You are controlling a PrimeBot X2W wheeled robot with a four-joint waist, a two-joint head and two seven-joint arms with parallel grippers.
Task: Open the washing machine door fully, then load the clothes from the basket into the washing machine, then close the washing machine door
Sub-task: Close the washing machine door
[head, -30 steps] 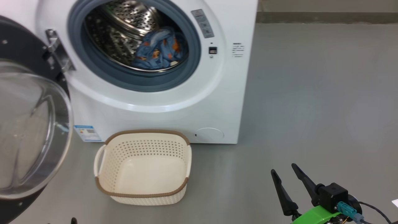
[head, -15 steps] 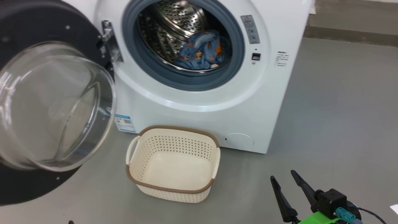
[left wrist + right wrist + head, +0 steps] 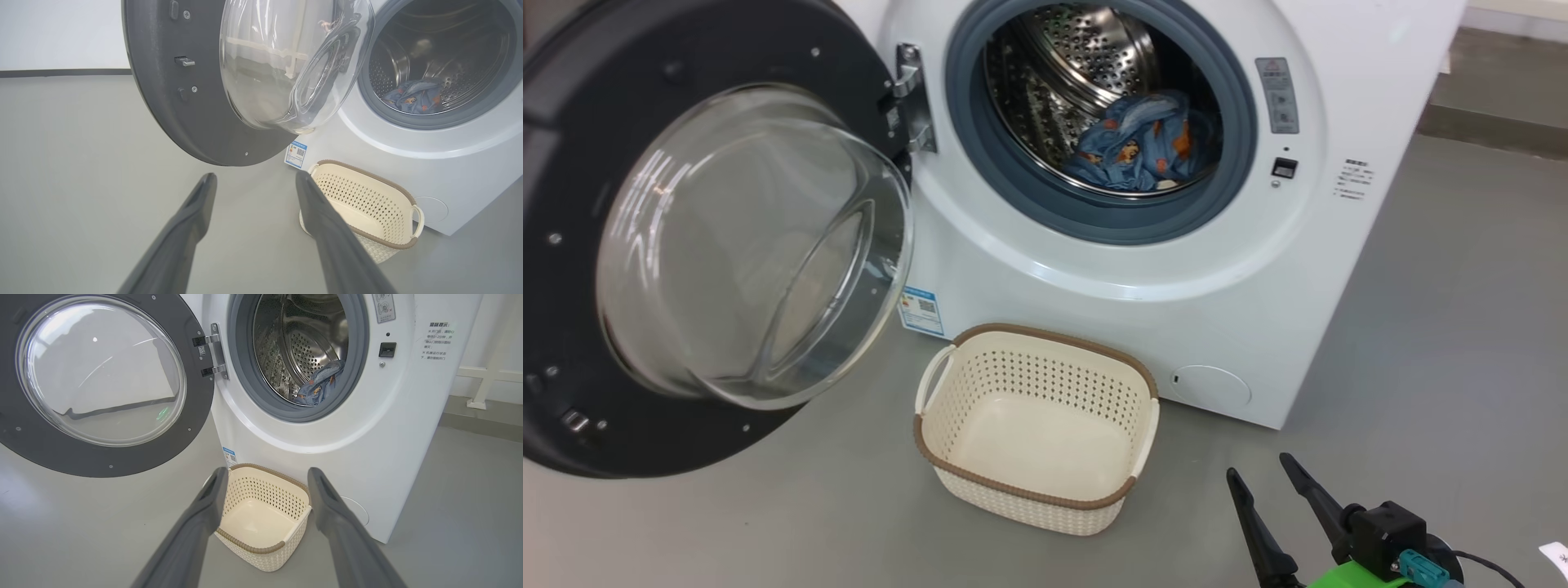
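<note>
The white washing machine (image 3: 1094, 269) stands with its door (image 3: 572, 163) swung wide to the left, the clear glass bulging outward. Blue printed clothes (image 3: 1147, 147) lie in the steel drum. On the floor in front sits the cream basket (image 3: 1029, 506), with nothing in it. My right gripper (image 3: 1258, 465) is open at the lower right, right of the basket and apart from it. In the right wrist view that gripper (image 3: 267, 469) points at the basket (image 3: 261, 555), and it holds nothing. My left gripper (image 3: 255, 174) is open and holds nothing. It hangs low over the floor below the door (image 3: 163, 102), left of the basket (image 3: 367, 200).
Grey floor spreads around the machine. A blue label (image 3: 920, 310) and a round white flap (image 3: 1211, 386) mark its lower front. The open door juts out over the floor on the left. A white rail (image 3: 486, 375) runs along the wall to the right.
The head camera has turned left, so the whole scene has slid right and more of the door shows. Door, basket and clothes have not moved. Both grippers remain open.
</note>
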